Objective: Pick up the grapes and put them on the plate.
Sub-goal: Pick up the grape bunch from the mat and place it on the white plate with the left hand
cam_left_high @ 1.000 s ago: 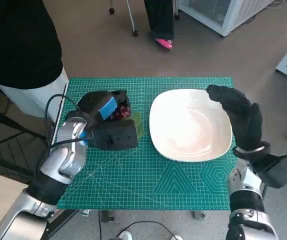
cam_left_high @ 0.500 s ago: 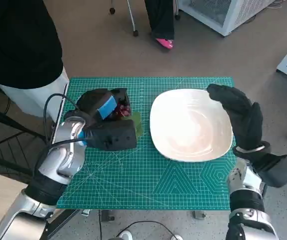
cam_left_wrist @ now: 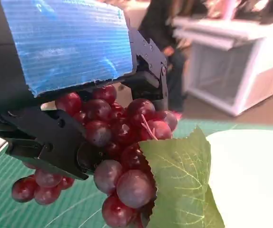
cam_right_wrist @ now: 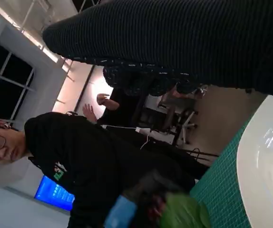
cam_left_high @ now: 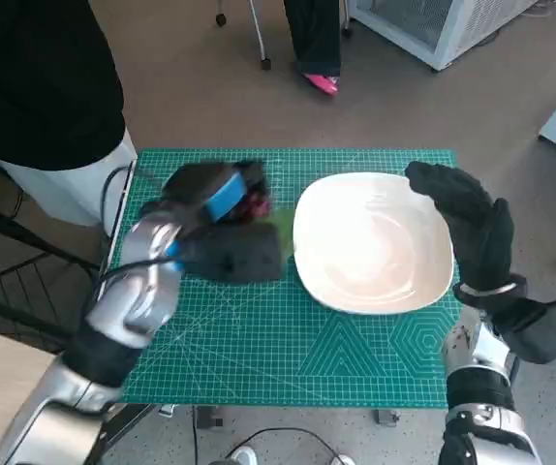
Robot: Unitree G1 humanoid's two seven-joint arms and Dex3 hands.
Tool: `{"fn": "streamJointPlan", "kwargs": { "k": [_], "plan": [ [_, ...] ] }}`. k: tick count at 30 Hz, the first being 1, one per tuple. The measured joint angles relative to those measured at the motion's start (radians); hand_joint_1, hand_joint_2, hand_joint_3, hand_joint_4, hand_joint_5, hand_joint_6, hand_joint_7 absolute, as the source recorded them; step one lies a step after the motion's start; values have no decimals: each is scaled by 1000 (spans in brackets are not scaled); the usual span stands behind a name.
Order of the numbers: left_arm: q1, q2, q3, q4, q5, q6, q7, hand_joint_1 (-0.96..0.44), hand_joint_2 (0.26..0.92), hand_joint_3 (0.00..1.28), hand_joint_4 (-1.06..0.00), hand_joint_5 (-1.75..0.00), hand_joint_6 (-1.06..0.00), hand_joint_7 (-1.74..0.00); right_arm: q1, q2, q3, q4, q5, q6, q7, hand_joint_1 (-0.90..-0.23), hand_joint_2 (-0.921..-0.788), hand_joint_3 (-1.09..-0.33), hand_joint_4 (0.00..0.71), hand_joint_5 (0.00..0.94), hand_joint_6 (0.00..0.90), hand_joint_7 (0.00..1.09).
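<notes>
A bunch of dark red grapes point(cam_left_wrist: 120, 156) with a green leaf point(cam_left_wrist: 181, 183) hangs in my left hand point(cam_left_high: 215, 199), whose black fingers point(cam_left_wrist: 55, 142) grip it from the side. In the head view the grapes point(cam_left_high: 256, 203) show just left of the white plate point(cam_left_high: 375, 242), and the hand looks blurred. The plate's pale rim point(cam_left_wrist: 250, 161) lies close beside the leaf in the left wrist view. My gloved right hand point(cam_left_high: 467, 228) holds nothing, its fingers spread at the plate's right edge. The right wrist view shows the glove point(cam_right_wrist: 184, 42), the plate's rim point(cam_right_wrist: 265, 156) and the grapes point(cam_right_wrist: 167, 209), blurred.
A green cutting mat point(cam_left_high: 288, 339) covers the small table. A person in black point(cam_left_high: 41, 77) stands at the table's left corner, also seen as a person point(cam_right_wrist: 79, 161) in the right wrist view. Another person's feet point(cam_left_high: 317, 82) are beyond the far edge. White cabinets point(cam_left_high: 423, 24) stand at the back right.
My left hand has lifted with the grapes and moved right, toward the plate. The right hand has stayed by the plate's right edge.
</notes>
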Motion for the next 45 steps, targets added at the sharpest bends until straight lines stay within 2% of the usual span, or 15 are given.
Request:
{"fn": "streamJointPlan", "kwargs": {
  "k": [6,13,22,28,35,45],
  "plan": [
    [-91,-81,-28,131,-2,-75,30,4,920,120,-630,-1380,-598,-1036,11,-4,-5,-30,5,0,0,-490,-921,-503,276,8,268,12],
    [-163,-180,-53,318,-19,-170,57,4,920,111,-641,-1372,-608,-1024,36,-8,-7,-82,17,2,-4,-501,-921,-483,284,9,271,12],
    [-247,-278,-76,531,-31,-258,96,2,919,112,-627,-1386,-624,-1016,80,-14,-4,-141,18,3,-39,-489,-921,-491,283,5,271,11],
    [-307,-329,-93,644,-31,-301,126,1,915,114,-633,-1369,-626,-1028,101,-16,5,-174,9,4,-77,-473,-921,-513,270,1,264,7],
    [-354,-375,-106,746,-33,-338,143,1,919,137,-545,-1479,-650,-981,121,-15,19,-206,-10,7,-124,-456,-921,-540,256,0,256,3],
    [-370,-404,-102,834,-48,-354,144,1,915,151,-514,-1497,-658,-989,134,-15,39,-246,-12,27,-166,-435,-921,-575,236,0,238,0]
  ]
}}
